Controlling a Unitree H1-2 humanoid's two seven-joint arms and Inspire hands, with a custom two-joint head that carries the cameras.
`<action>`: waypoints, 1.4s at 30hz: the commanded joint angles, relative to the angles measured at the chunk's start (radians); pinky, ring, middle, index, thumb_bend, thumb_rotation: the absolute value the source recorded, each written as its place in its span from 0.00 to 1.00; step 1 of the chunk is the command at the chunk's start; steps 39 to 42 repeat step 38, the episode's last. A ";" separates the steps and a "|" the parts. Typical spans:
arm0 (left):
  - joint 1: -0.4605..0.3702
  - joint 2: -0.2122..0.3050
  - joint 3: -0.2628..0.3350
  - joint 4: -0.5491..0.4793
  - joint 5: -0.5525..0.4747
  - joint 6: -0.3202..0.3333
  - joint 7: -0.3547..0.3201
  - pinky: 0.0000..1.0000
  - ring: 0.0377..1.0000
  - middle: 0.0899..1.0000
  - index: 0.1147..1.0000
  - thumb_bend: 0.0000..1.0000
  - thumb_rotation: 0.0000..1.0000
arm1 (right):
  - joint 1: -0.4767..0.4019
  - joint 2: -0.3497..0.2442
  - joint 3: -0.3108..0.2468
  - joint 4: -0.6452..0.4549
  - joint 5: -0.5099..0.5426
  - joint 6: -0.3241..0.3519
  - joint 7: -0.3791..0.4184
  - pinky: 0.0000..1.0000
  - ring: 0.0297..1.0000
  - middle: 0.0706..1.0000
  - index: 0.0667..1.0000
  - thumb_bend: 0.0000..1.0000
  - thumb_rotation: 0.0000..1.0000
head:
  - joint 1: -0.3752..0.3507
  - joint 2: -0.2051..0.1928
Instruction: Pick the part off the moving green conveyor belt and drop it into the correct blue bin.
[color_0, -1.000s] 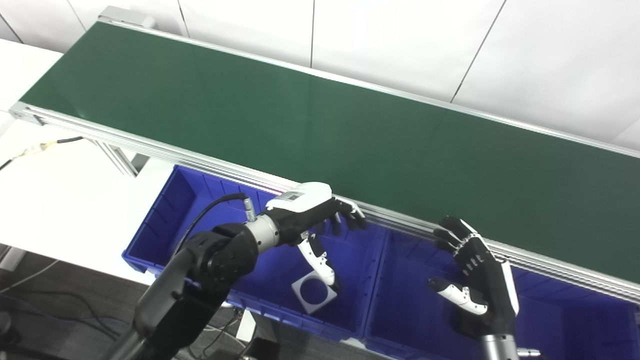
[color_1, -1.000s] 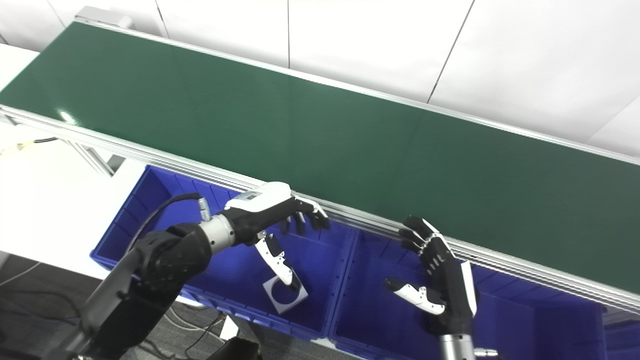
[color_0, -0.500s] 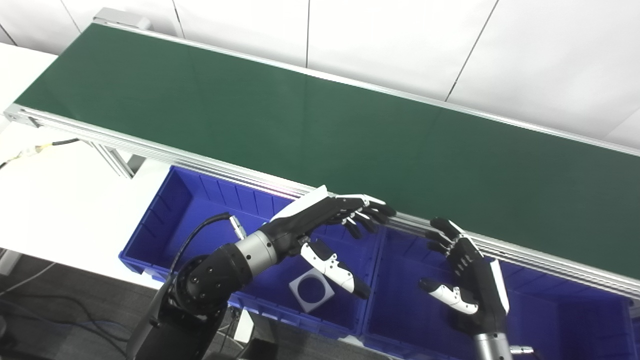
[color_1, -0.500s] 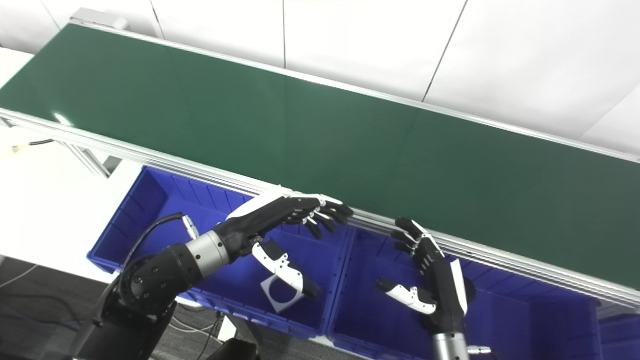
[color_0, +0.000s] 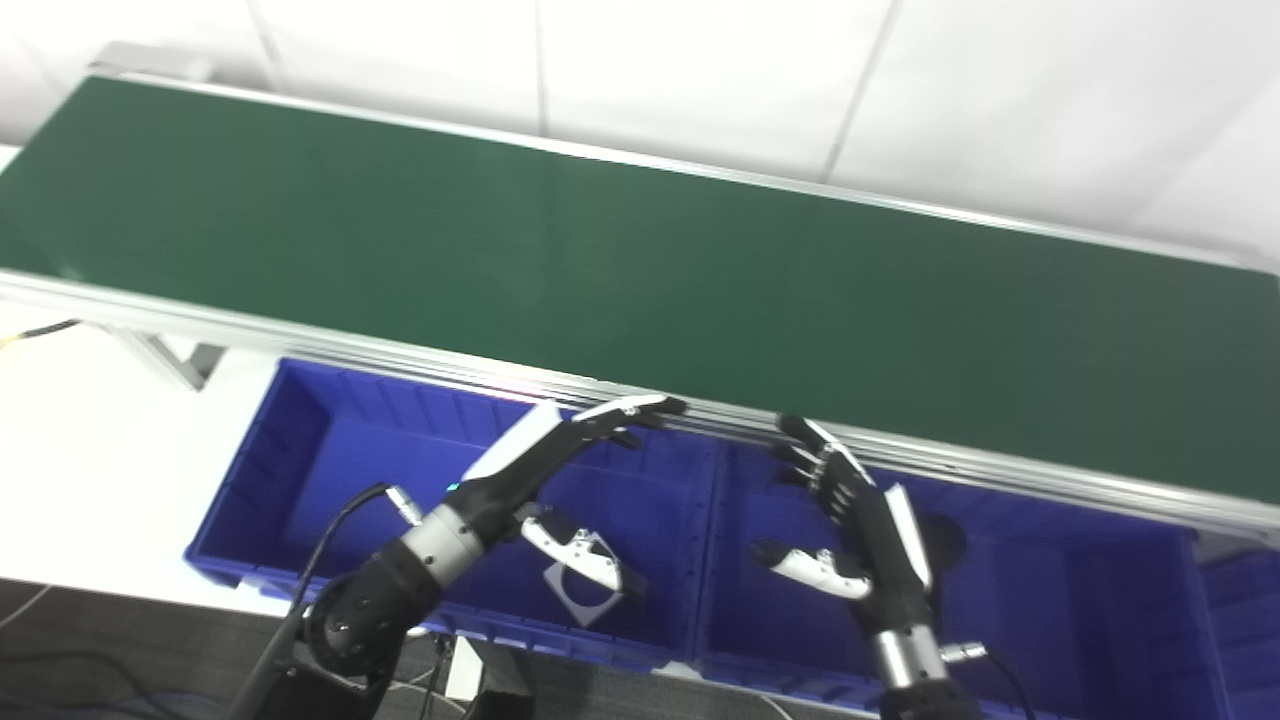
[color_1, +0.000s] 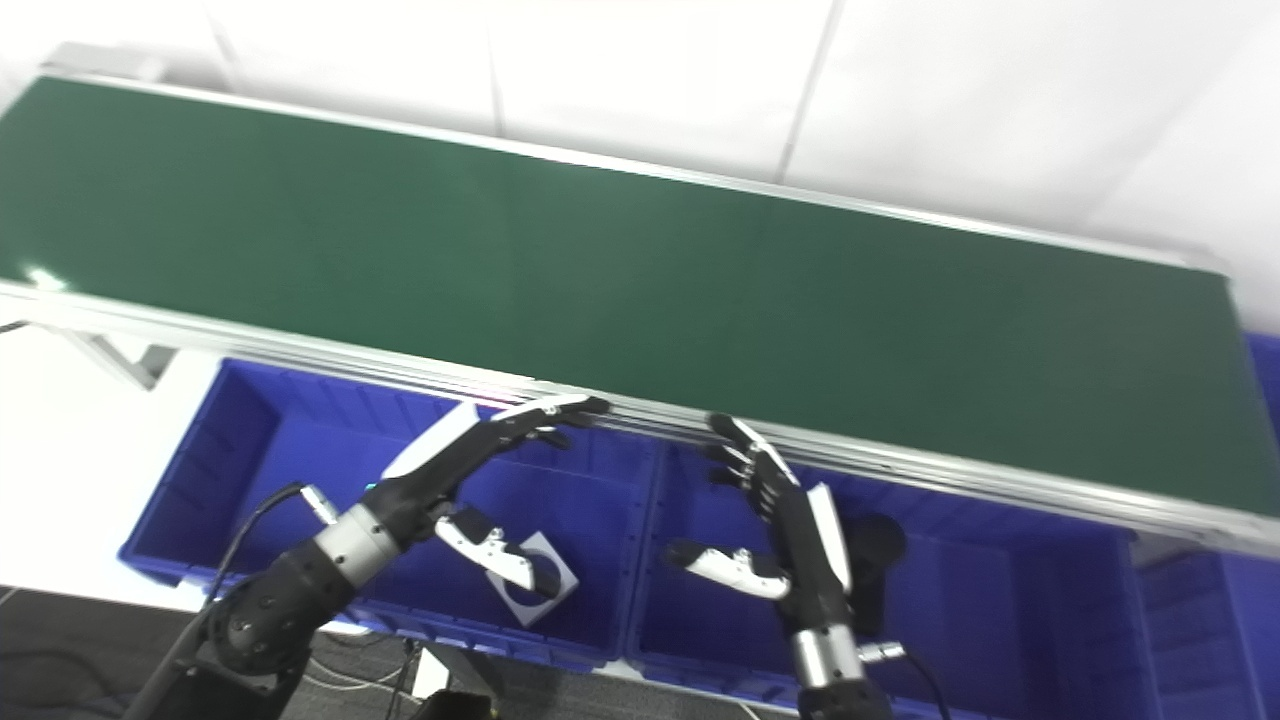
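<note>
1. One green conveyor belt (color_0: 640, 270) ran across the view beyond both hands; its surface showed no part.
2. Two blue bins were partly visible below the belt's near rail: a left bin (color_0: 300, 460) under the left hand and a right bin (color_0: 1080, 600) under the right hand. A blue edge at the far right of the right eye view may be another bin; this could not be confirmed.
3. One part was seen: a flat white square plate with a round hole (color_1: 528, 592), lying on the floor of the left bin, directly beneath the left hand's thumb, which partly covered it.
4. A dark round object (color_1: 876, 545) lay in the right bin just behind the right hand; its identity could not be told.
5. Left hand (color_0: 560, 470): empty, fingers extended and spread from the thumb, fingertips (color_0: 655, 405) at the belt's near rail, thumb hanging over the bin.
6. Right hand (color_0: 865, 525): empty, fingers apart and pointing up toward the rail, thumb out to its left, over the right bin.
7. Against the frames one second earlier: the whole view had shifted, so the camera had moved. The left hand's fingers, then curled downward, had straightened toward the rail. The plate remained in the left bin. The right hand kept its spread pose.
</note>
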 joint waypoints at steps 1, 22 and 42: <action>-0.024 0.009 0.007 0.006 -0.037 -0.068 0.016 0.75 0.84 0.88 0.83 1.00 0.22 | -0.008 0.014 0.008 -0.017 -0.011 -0.054 -0.028 0.74 0.80 0.86 0.82 1.00 0.45 | -0.010 -0.001; -0.034 0.006 -0.053 0.137 -0.048 -0.106 0.137 0.75 0.84 0.88 0.82 1.00 0.17 | -0.030 0.006 0.065 0.054 -0.036 -0.056 -0.110 0.73 0.79 0.86 0.82 1.00 0.46 | -0.061 -0.089; -0.078 0.074 -0.198 0.224 -0.047 -0.106 0.330 0.73 0.83 0.87 0.83 1.00 0.21 | -0.076 -0.014 0.149 0.160 -0.027 -0.056 -0.205 0.72 0.79 0.88 0.81 1.00 0.45 | -0.208 -0.202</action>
